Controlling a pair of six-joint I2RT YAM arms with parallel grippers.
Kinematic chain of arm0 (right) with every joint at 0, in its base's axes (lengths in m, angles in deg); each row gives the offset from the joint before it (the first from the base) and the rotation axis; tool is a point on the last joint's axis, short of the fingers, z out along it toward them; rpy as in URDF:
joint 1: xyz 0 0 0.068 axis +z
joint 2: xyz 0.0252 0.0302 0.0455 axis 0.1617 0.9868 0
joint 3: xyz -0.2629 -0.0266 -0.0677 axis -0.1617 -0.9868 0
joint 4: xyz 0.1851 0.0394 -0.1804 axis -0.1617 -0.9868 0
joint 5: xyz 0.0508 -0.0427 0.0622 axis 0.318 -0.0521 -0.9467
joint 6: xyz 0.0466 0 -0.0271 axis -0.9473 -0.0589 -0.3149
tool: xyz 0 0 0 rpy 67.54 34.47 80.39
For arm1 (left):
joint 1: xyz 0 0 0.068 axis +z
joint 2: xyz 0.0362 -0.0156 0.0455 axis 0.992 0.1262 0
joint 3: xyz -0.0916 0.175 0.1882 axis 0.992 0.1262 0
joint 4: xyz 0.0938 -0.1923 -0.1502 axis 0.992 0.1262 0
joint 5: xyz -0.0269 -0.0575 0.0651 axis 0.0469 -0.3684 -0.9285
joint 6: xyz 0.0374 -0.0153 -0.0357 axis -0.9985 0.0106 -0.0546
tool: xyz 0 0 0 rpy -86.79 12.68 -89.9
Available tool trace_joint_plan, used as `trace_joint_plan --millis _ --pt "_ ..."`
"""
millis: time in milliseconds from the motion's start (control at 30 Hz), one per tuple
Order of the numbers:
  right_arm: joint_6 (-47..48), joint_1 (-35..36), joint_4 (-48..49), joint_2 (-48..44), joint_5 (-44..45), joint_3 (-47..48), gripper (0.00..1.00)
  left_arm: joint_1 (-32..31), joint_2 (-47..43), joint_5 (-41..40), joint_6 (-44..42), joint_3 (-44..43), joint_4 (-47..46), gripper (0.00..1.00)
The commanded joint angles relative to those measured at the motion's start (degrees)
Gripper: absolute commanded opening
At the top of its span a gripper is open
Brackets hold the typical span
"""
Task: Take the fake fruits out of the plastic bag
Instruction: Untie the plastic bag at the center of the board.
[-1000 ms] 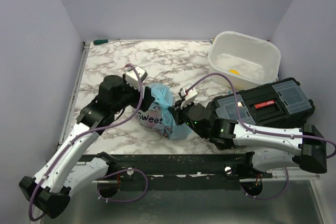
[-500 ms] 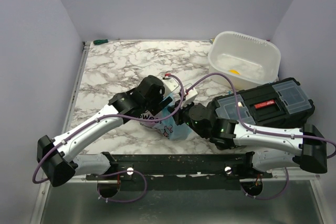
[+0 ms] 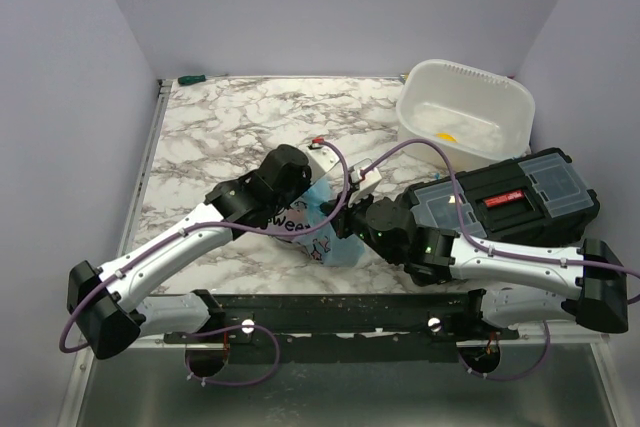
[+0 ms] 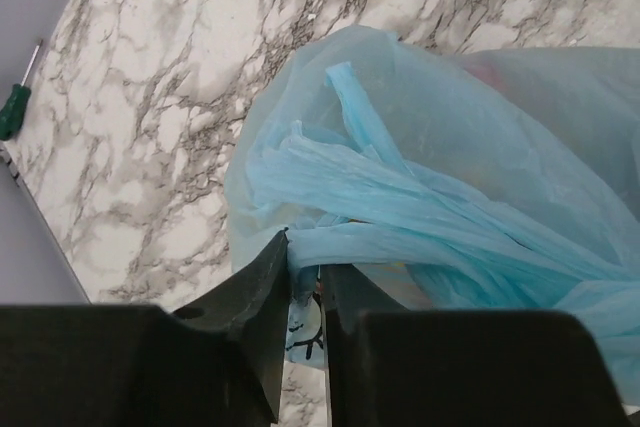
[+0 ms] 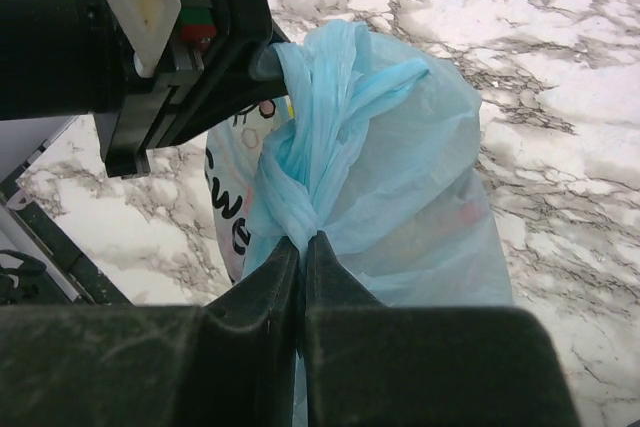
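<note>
The plastic bag is pinched at its twisted handles by the right gripper, jaws tight together; the left gripper clamps another handle strand. The bag lies between both on the marble table, near its front edge.

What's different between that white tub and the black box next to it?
The white tub is open-topped with rounded walls; the black case is flat, boxy and shut. The tub is plain white; the case has clear-lidded compartments and a red label. A small yellow item lies in the tub; the case's contents cannot be made out. Both sit at the right of the marble table.
</note>
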Motion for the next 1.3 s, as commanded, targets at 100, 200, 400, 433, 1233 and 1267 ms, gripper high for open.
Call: trace_joint_plan --millis 100,200,400,433,1233,1267 --pt "-1.56 0.12 0.96 0.56 -0.19 -0.02 0.06 0.27 -1.76 -0.11 3.91 -0.14 -1.48 0.01" --pt "-2.02 0.14 0.83 0.69 -0.48 0.32 0.06 1.61 -4.29 -4.00 5.70 1.08 -2.85 0.00" --pt "-3.62 0.16 -0.10 0.97 3.61 0.85 0.07 5.46 -8.65 -11.49 10.11 4.41 -7.47 0.00" --pt "-4.31 0.16 -0.18 0.82 4.00 0.56 0.07 6.01 -8.79 -14.25 10.58 4.18 -7.48 0.00" --pt "4.50 0.19 -5.55 4.31 -1.23 10.91 0.74 9.77 -15.95 -11.53 13.34 7.86 -12.16 0.00" --pt "4.70 0.12 -5.42 4.69 -0.85 11.70 0.78 9.76 -15.68 -11.02 13.36 7.55 -11.78 0.00"
